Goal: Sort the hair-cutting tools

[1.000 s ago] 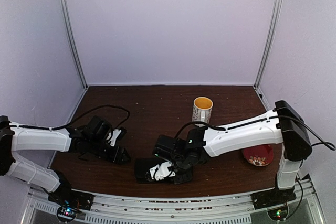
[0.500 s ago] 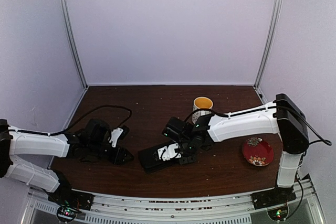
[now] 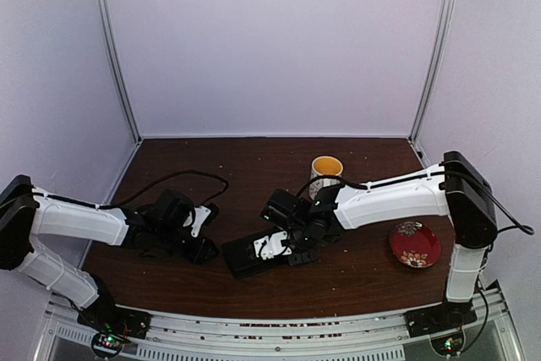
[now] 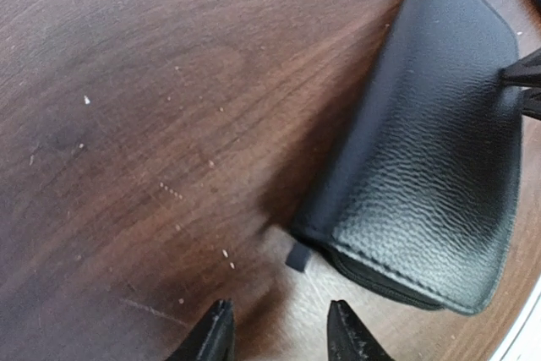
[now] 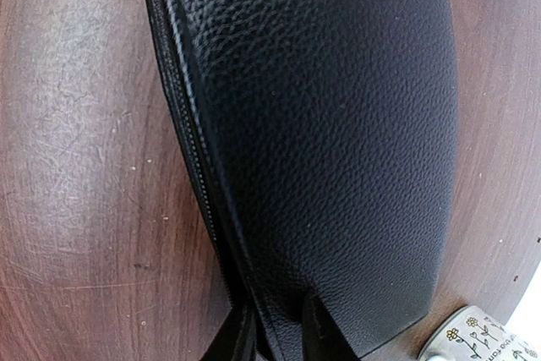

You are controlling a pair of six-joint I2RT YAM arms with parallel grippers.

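Note:
A black leather zip case (image 3: 241, 258) lies on the table near the front middle. My right gripper (image 3: 276, 250) is shut on its right end. In the right wrist view its fingers pinch the case (image 5: 321, 107) at the zipper edge, gripper (image 5: 279, 336). My left gripper (image 3: 205, 248) is open and empty just left of the case. In the left wrist view the gripper (image 4: 281, 340) sits low over the wood a short way from the case (image 4: 431, 150) and its small zip pull tab (image 4: 297, 257). No scissors or clips show in any view.
A white patterned mug (image 3: 325, 173) with a yellow inside stands behind the right gripper; its rim edge shows in the right wrist view (image 5: 483, 341). A red floral plate (image 3: 414, 244) lies at the right. The table's near edge (image 3: 279, 312) runs along the front.
My right gripper has dragged the case away from the near edge and turned it. My left gripper has since moved right, closer to the case's left end.

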